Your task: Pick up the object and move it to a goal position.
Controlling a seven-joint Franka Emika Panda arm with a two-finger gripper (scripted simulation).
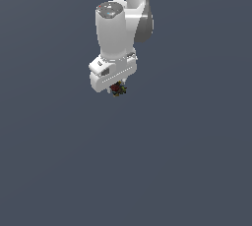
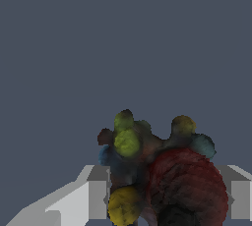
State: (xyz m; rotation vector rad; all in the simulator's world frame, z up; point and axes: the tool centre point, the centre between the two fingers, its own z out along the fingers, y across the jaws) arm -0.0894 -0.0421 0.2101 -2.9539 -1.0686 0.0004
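Note:
The object (image 1: 117, 90) is a tiny dark clump with red, yellow and green patches, tucked right under the white hand. My gripper (image 1: 117, 88) is shut on it, its fingers mostly hidden by the hand in the exterior view. Up close in the wrist view, the object (image 2: 162, 176) shows a large dark red lobe with yellow-green and blue bumps. It fills the gap between the two grey fingers (image 2: 97, 193), which press on it from either side; my gripper (image 2: 165, 195) holds it there.
A plain dark grey surface fills both views. The white arm (image 1: 125, 18) rises out of the top of the exterior view.

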